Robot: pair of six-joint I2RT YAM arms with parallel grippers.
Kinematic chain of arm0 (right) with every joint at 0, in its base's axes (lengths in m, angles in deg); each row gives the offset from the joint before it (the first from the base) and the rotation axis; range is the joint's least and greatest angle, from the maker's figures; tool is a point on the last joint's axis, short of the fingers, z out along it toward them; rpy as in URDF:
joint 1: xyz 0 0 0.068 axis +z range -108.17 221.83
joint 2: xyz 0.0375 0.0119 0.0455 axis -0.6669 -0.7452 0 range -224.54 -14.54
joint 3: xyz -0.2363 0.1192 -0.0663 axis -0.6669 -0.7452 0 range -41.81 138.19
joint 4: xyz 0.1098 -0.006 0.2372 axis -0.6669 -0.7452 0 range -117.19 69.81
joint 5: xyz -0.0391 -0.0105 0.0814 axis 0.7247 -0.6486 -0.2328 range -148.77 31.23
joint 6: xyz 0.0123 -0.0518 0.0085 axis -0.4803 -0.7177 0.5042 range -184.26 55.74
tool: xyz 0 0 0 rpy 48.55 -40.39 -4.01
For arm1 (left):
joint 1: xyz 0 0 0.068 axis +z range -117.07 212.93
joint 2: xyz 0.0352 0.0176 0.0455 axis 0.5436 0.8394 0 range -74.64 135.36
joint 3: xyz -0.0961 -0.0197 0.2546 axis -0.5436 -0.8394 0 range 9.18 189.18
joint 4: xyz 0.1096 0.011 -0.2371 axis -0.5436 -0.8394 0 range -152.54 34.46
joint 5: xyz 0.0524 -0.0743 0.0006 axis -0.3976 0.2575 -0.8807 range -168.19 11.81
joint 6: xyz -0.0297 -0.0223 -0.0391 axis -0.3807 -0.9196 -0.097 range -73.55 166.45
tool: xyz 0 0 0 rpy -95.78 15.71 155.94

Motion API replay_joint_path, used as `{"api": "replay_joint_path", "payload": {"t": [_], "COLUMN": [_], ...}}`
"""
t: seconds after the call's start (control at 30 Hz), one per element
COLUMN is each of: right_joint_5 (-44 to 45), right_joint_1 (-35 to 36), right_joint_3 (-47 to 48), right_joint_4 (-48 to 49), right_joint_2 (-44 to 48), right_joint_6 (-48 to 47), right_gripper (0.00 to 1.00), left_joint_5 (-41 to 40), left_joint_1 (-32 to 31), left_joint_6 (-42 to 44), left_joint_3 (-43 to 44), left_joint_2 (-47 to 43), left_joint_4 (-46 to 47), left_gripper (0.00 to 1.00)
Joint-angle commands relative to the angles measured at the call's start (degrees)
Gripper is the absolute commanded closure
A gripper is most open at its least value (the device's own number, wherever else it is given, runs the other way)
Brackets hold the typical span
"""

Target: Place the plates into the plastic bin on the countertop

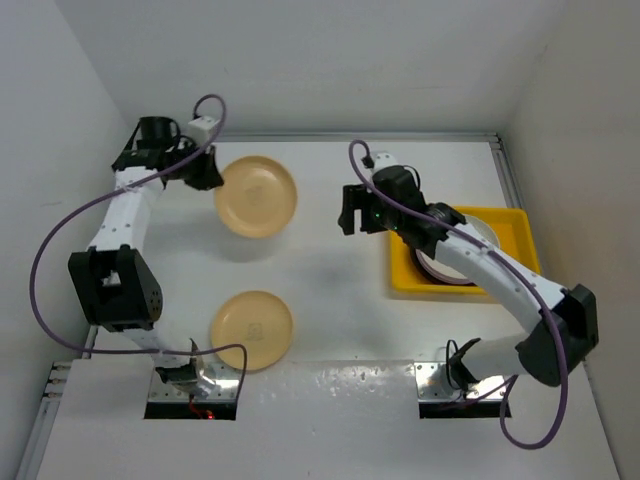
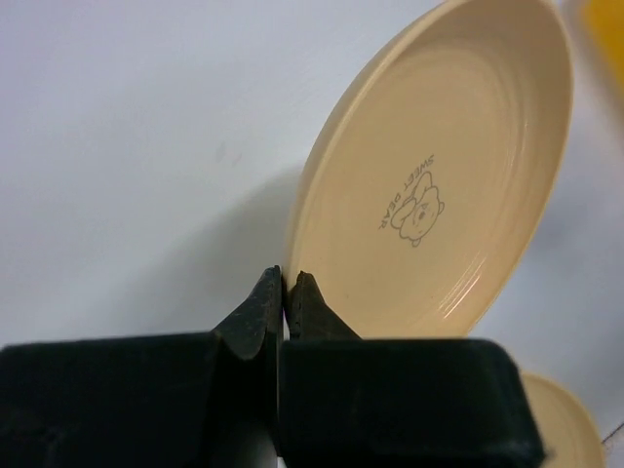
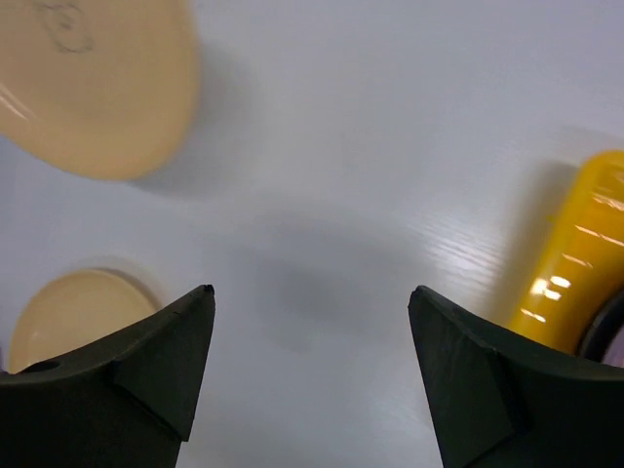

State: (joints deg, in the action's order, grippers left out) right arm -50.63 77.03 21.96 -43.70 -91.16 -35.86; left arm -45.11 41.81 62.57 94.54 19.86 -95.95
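Observation:
My left gripper [image 1: 205, 172] [image 2: 287, 285] is shut on the rim of a tan-yellow plate [image 1: 256, 196] [image 2: 439, 175], which tilts up off the countertop [image 1: 330, 280] at the back left. Printed inside this plate is a small bear. A second tan-yellow plate [image 1: 251, 329] [image 2: 565, 424] [image 3: 73, 317] lies flat near the front left. The yellow plastic bin [image 1: 515, 225] [image 3: 575, 263] sits at the right with plates [image 1: 478, 232] stacked in it, partly hidden by the right arm. My right gripper [image 1: 352, 215] [image 3: 310, 297] hangs open over bare countertop left of the bin, holding nothing.
White walls close in on the left, back and right. A metal rail [image 1: 508, 180] runs along the countertop's right edge. Purple cables [image 1: 40, 260] loop beside both arms.

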Motion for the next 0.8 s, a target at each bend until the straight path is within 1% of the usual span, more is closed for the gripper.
{"api": "replay_joint_path", "payload": {"t": [0.0,0.03,0.1,0.2,0.23,0.3,0.33,0.37,0.43,0.47,0.53,0.6,0.63,0.67,0.7,0.73,0.77], "right_joint_5": [-3.0,-2.9,-1.5,-0.8,-1.0,-0.8,1.0,1.3,0.5,0.5,-0.6,-0.4,0.4,1.7,2.6,4.1,7.6], "right_joint_1": [3.2,3.1,3.2,2.9,2.7,2.7,2.7,2.7,2.0,2.0,1.8,1.5,1.5,1.4,1.4,1.4,1.3], "right_joint_3": [7.5,8.3,10.4,9.9,9.4,8.0,7.5,5.6,3.7,3.4,2.9,2.9,3.0,2.8,2.7,2.3,2.2], "right_joint_4": [7.8,8.0,8.5,9.5,9.6,9.7,9.7,10.6,12.2,12.6,13.6,13.7,13.6,13.6,13.7,13.1,12.4], "right_joint_2": [-3.3,-5.1,-6.2,-6.6,-6.6,-7.1,-7.1,-7.3,-7.3,-7.3,-7.5,-7.8,-7.7,-7.7,-6.8,-6.4,-6.0], "right_joint_6": [-0.7,-0.3,0.3,0.2,0.2,0.3,0.5,1.6,2.4,3.3,3.9,4.3,4.4,4.5,4.6,5.2,5.3], "right_gripper": [0.20,0.20,0.22,0.30,0.38,0.47,0.50,0.55,0.59,0.61,0.62,0.68,0.73,0.92,1.00,1.00,1.00], "left_joint_5": [4.1,3.5,2.7,1.5,2.8,4.5,5.1,5.8,6.6,8.4,9.0,10.3,10.3,10.3,9.3,8.3,5.1], "left_joint_1": [-8.9,-11.8,-14.2,-17.7,-18.2,-18.8,-18.8,-18.8,-19.3,-19.3,-19.3,-19.9,-19.9,-19.9,-19.9,-19.9,-19.9], "left_joint_6": [-2.7,-3.2,-3.9,-3.9,-3.9,-3.9,-4.4,-5.0,-5.0,-5.0,-5.6,-5.6,-5.6,-5.6,-5.6,-5.6,-5.6], "left_joint_3": [2.5,3.1,3.8,5.2,5.3,5.3,5.9,6.5,6.5,6.5,6.5,6.5,6.5,6.5,6.5,6.5,6.5], "left_joint_2": [-4.7,-4.7,-5.2,-6.3,-6.3,-6.8,-6.8,-6.8,-6.8,-6.8,-6.8,-6.8,-6.8,-6.8,-6.8,-6.8,-6.8], "left_joint_4": [-0.9,-0.9,-0.9,-2.0,-2.0,-2.0,-2.6,-2.6,-2.6,-2.6,-3.1,-3.1,-3.1,-3.1,-3.1,-3.1,-3.1], "left_gripper": [1.00,1.00,1.00,1.00,1.00,1.00,1.00,1.00,1.00,1.00,1.00,1.00,1.00,1.00,1.00,1.00,0.99]}}
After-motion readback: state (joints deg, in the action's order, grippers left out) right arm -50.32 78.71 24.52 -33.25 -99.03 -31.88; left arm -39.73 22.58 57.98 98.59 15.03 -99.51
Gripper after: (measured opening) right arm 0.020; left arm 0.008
